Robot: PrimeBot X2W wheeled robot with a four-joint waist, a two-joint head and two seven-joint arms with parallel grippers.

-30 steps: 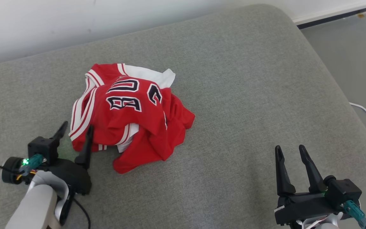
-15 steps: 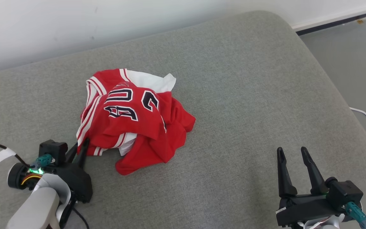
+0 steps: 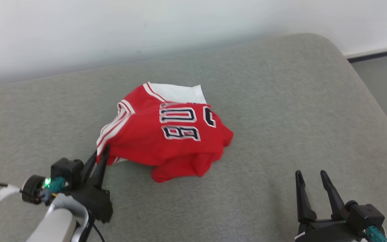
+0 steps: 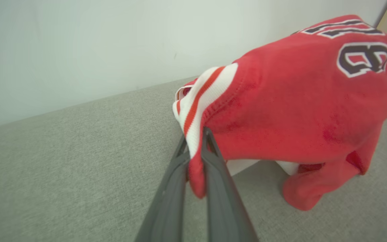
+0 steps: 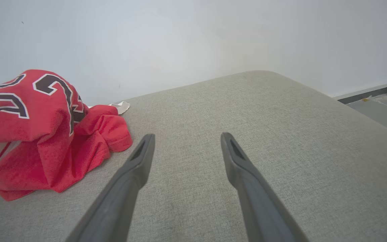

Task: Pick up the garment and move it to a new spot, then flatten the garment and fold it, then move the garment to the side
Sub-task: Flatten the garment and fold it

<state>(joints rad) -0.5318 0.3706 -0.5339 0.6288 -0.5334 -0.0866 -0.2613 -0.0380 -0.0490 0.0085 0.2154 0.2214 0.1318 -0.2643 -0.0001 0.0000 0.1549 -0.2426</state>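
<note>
Starting step 1, pick-up and move: broad grey fabric cushion [image 3: 281, 101] carries crumpled red jersey [image 3: 166, 141], white-striped trim, dark numerals, left of centre. Left gripper [image 3: 101, 154] pinched on striped hem; right gripper [image 3: 310, 173] spread wide, holding nothing, well apart. Next: lift clear, carry to new spot.

The head camera is looking down from above the garment [image 3: 173, 144], taking in the grey cushion [image 3: 281, 101] around it. The left wrist camera is sitting low, right against the garment's striped edge, facing the wall [image 4: 79, 43] behind it. The right wrist camera is looking from farther off, with the garment at its left. All three are sharing garment and cushion.
</note>
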